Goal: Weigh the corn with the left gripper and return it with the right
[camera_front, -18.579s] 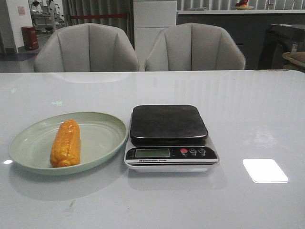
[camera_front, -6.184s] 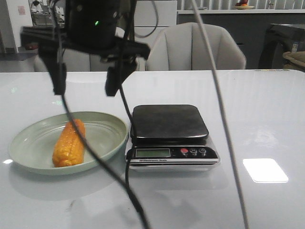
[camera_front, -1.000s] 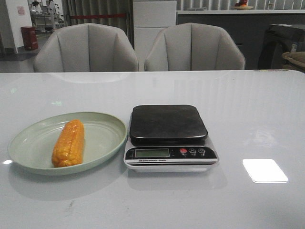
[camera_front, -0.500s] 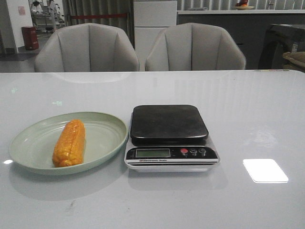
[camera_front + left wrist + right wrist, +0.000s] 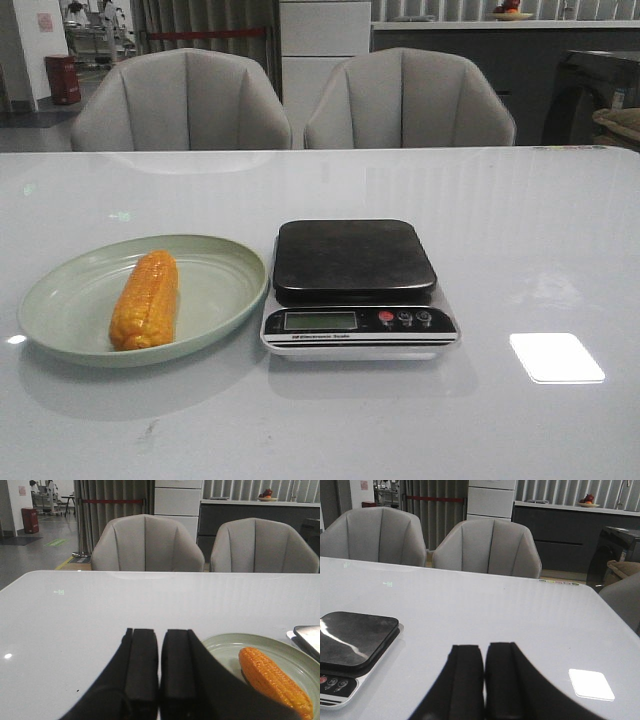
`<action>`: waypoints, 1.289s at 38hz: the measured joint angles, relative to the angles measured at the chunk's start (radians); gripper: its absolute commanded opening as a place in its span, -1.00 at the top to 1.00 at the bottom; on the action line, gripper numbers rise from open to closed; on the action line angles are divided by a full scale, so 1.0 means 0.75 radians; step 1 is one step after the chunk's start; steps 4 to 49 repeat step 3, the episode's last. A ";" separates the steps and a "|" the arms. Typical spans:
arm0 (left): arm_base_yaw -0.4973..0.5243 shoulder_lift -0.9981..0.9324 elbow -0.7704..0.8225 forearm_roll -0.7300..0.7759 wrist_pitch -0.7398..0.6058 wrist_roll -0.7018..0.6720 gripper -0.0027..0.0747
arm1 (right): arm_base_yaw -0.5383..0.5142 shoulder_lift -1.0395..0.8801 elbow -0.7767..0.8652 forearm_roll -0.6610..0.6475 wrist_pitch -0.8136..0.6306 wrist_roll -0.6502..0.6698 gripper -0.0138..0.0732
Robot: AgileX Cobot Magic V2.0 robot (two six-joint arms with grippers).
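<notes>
Lower left of the front view: a long orange-yellow cob of corn point(image 5: 145, 300) lying on its side in a shallow pale-green round plate point(image 5: 225, 275), long axis running roughly from the near rim toward the far rim, slightly angled. Just right of the plate, close to its rim, a flat digital kitchen scale with a dark square platform point(image 5: 353, 260), nothing on the platform. Both resting on a glossy white surface point(image 5: 500, 220).

In the left wrist view, the left hand point(image 5: 160, 672) clenched, black fingers point(image 5: 141, 665) pressed together with nothing between them, the corn just beyond at the lower right of that frame. In the right wrist view, the right hand point(image 5: 484, 680) likewise clenched on nothing, the scale at the lower left of that frame.

Corn in the plate and a bare platform: consistent with a cob already weighed and returned.

Likely handling: moderately light, stiff along its length, so no sagging when lifted. Rounded and kernel-ridged, probably a little slick, so prone to rolling or twisting in a grip taken off-centre. Best taken across the thick middle, fingers on the two long flanks, squeezing firmly but not hard enough to crush kernels. Tapered ends offer poorer purchase. Apt to roll once set down on a flat platform.
</notes>
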 measured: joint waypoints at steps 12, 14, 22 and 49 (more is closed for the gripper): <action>0.000 0.000 0.000 0.000 0.000 0.000 0.64 | 0.000 0.000 0.000 0.000 0.000 0.000 0.24; 0.000 0.000 0.000 0.000 0.000 0.000 0.64 | 0.000 0.000 0.000 0.000 0.000 0.000 0.24; 0.000 0.000 0.000 0.000 0.000 0.000 0.64 | 0.000 0.000 0.000 0.000 0.000 0.000 0.24; 0.000 0.000 0.000 0.000 0.000 0.000 0.64 | 0.000 0.000 0.000 0.000 0.000 0.000 0.24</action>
